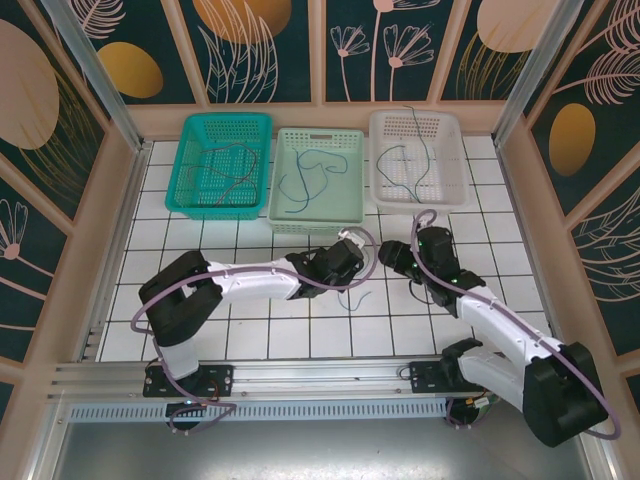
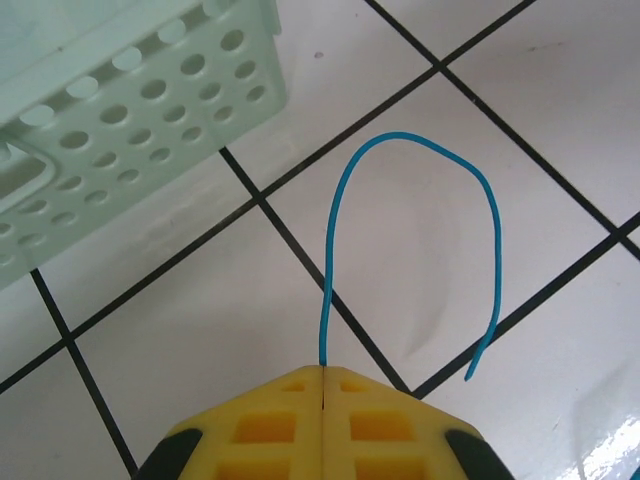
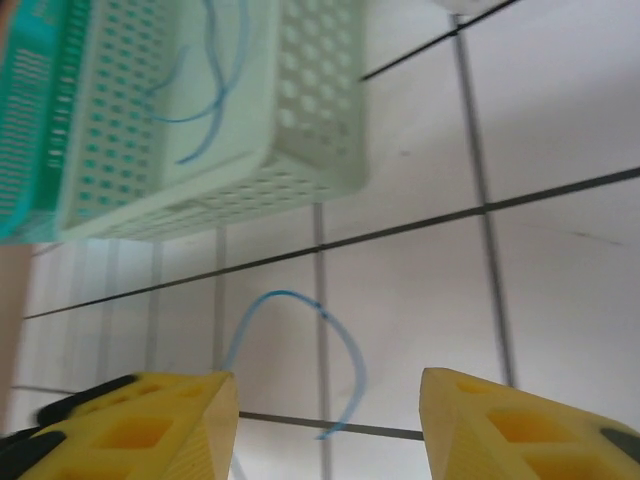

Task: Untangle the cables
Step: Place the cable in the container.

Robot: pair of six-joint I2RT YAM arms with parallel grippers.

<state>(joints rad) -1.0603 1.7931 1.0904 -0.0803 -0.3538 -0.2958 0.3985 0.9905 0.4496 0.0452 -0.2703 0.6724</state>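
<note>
One blue cable (image 2: 400, 140), pinched at one end by the left gripper (image 2: 325, 383), jaws pressed together on it. Arching out over the tiled table (image 1: 250, 335), free end down by a grout line, just beside the pale green basket (image 1: 315, 226). Right gripper (image 3: 325, 400) spread, holding nothing, hovering over the same cable from the other side.

No other loose cables or knot to be seen on the table. Judging by that, mostly done: cables apparently pulled apart and sorted by colour, this one likely the last. Probably left to do: carry it to the pale green basket and let go.

In that basket, blue cables lying loose. In the teal basket (image 1: 215, 210) at the left, dark brownish and reddish ones. In the white basket (image 1: 420, 203) at the right, greenish and dark ones, one poking up over the far rim. Exact counts too fine to tell.
</note>
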